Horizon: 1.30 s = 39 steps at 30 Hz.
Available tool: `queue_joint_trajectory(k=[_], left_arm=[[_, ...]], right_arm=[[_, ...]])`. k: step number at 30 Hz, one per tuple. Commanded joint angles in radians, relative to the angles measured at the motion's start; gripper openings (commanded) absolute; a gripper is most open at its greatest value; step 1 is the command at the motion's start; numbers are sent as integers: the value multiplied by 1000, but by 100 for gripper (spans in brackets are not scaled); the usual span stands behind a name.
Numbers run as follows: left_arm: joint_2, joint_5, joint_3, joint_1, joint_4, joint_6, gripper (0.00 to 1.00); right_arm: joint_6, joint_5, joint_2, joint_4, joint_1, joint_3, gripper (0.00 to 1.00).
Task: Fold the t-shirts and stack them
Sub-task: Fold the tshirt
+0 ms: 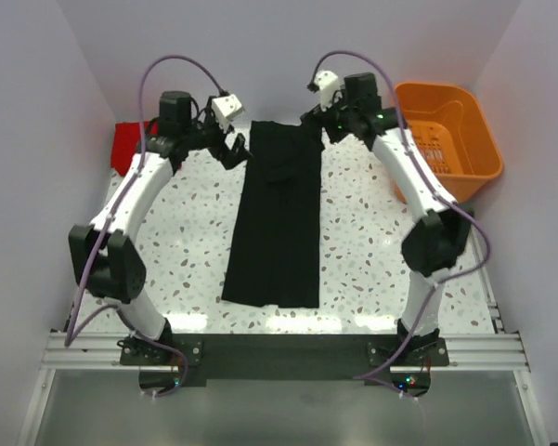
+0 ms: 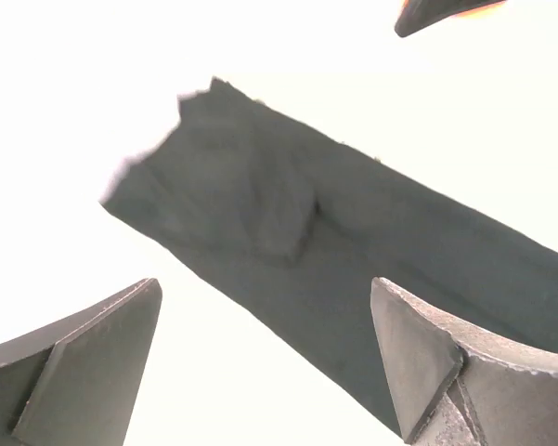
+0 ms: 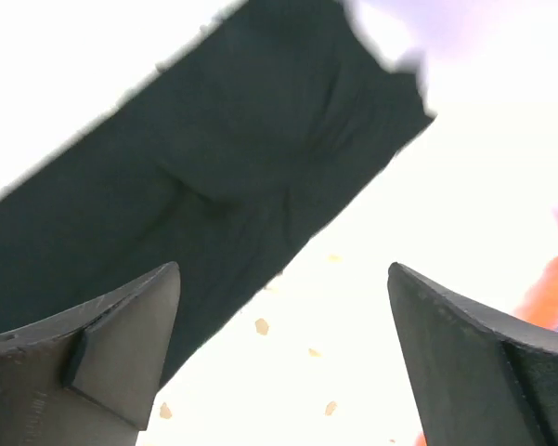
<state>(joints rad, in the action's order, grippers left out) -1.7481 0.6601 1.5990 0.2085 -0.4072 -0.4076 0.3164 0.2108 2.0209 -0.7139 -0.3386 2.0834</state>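
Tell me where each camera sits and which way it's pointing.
Top external: above and behind, looking down; left arm, right arm, black shirt, red shirt, orange basket show.
Left wrist: on left arm, facing the black shirt past the open left gripper.
Right wrist: on right arm, same shirt past the open right gripper.
All three share the black shirt.

Open tabletop (image 1: 367, 242) both sides of black shirt (image 1: 277, 218), orange basket (image 1: 481, 139) blocking far right, red shirt (image 1: 128, 141) in far-left corner

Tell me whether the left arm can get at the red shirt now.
Probably yes: the left gripper is open and empty beside the black shirt; the red shirt lies far left, with only the arm's own links over it.
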Motion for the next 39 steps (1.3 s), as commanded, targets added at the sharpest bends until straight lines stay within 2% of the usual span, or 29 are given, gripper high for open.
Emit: queue_joint_trajectory(k=[1,2,3,4,5,6,7,8,10,11,12,13,16,18,19,21,24,32,39], left_arm=[[166,79,-75,-3,89,-54,100],[194,84,-129,-3,100,-78,100],[217,91,-143,-3,87,-117,100],[260,134,-148,-3,-30,-175,100],[274,162,-154,-4,-115,-342,100],[304,192,-165,-3,-215,-444,100],[323,232,-181,-4,-425,-558,100],[344,239,-248,-3,-518,-790,100],[432,222,-354,-4,-708,-989,99],[497,213,-476,-4,-744,-1142,98],[531,205,-535,-3,-774,-1212,97],[561,200,-591,-4,-810,-1273,95],[634,187,-804,-3,-837,-1483,88],[634,171,-859,0,-829,-1537,82],[628,150,-899,9,-820,-1575,74],[605,124,-928,28,-774,-1590,66],[587,87,-970,68,-705,-1576,62],[584,85,-1027,126,-572,-1479,62],[506,78,-1019,147,-466,-1410,62]], right_arm=[[18,120,-223,163,-5,-155,99],[70,152,-255,165,-7,-190,99],[110,248,-311,142,-8,-218,99],[160,298,-335,101,-11,-253,99],[262,335,-352,-4,-20,-267,99],[314,338,-372,-63,-63,-308,99],[404,291,-407,-117,-92,-344,99],[439,271,-436,-186,-120,-392,99],[499,251,-543,-197,-187,-590,99],[513,243,-580,-178,-239,-729,99],[529,234,-615,-165,-270,-730,99],[561,223,-680,-156,-304,-855,99],[610,188,-747,-105,-431,-1066,96],[628,170,-771,-44,-503,-1164,89],[650,168,-768,-29,-522,-1186,86],[664,171,-745,19,-550,-1230,76],[699,182,-709,42,-580,-1270,67],[714,174,-654,143,-620,-1319,57],[721,131,-582,182,-623,-1323,50]])
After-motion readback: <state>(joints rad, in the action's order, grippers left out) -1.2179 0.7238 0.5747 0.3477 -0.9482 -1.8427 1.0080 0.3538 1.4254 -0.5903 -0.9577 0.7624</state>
